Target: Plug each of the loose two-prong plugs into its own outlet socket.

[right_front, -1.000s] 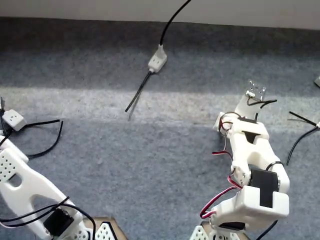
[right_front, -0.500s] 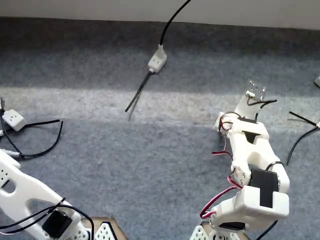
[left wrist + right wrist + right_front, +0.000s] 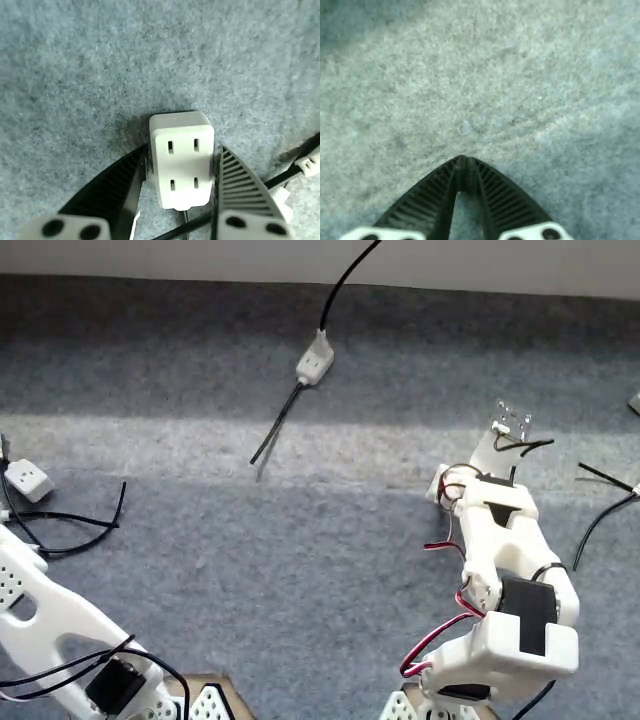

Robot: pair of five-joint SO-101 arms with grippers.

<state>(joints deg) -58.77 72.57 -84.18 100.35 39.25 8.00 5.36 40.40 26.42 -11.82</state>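
Left gripper [image 3: 182,148]: black ribbed fingers [image 3: 235,185] spread narrowly, flanking a small white plastic outlet block with four slots [image 3: 181,160] lying on grey felt-like table cover [image 3: 100,65]; can't tell if they press it. A thin black cable [image 3: 192,226] runs from the block's near end. In the high view the block [image 3: 25,478] sits near the left edge, with black cable loops [image 3: 75,523] just beside it and the white left arm [image 3: 50,620] nearby. A second white connector block on a black cord [image 3: 314,361] lies at far centre, well apart. Right gripper [image 3: 463,162]: fingertips pressed together, holding nothing, over bare cover. The white right arm [image 3: 510,560] is at the right side.
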